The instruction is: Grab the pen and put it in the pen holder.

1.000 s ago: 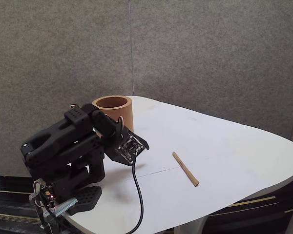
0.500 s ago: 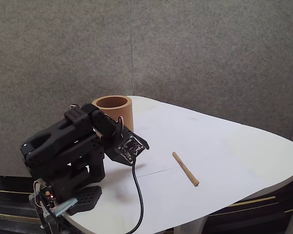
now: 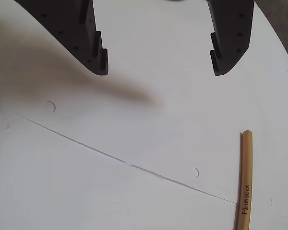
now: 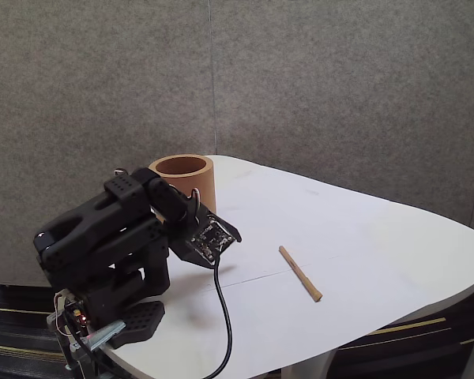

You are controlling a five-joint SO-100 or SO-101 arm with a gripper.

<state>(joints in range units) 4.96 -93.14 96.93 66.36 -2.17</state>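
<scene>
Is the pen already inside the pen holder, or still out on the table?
Out. The pen lies flat on the white table, apart from the pen holder; the gripper is open, holding nothing.

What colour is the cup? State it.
Brown, terracotta-like; the cup shows best in the fixed view.

From my fixed view, the black arm (image 4: 110,237) sits folded low at the left edge of the white table (image 4: 363,237), its black cable (image 4: 223,316) trailing toward the near edge. Right behind the arm I see the brown pen holder (image 4: 183,180) standing upright. The pen (image 4: 300,273) lies flat on the table, well apart from both.
</scene>
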